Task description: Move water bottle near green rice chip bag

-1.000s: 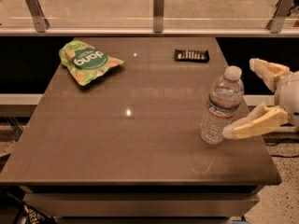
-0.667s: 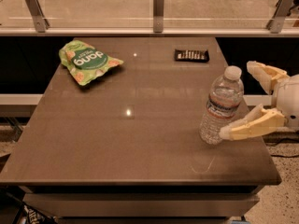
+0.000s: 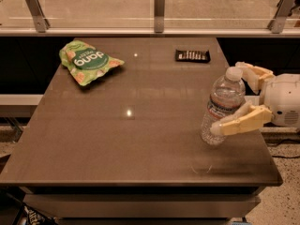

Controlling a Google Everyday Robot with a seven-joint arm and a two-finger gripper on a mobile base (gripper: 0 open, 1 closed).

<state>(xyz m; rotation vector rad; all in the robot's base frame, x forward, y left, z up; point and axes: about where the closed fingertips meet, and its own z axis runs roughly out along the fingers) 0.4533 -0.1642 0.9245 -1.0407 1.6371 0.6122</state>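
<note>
As I read it from the console, water bottle [image 3: 224, 97] standing at frame right near the table [image 3: 140, 139] edge, gripper [image 3: 229, 97] spread wide around it, one finger in front, one behind, green rice chip bag [image 3: 87, 61] upper left, well apart, small black bar [image 3: 192, 55] upper right of centre.

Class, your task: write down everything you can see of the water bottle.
The water bottle is clear ribbed plastic with a white cap and a white-and-red label band. It stands about upright near the right front of the brown table, across from the green rice chip bag. The gripper straddles it, open: one finger crosses in front of its lower body, the other is behind near the cap. Whether they touch it cannot be told.
</note>
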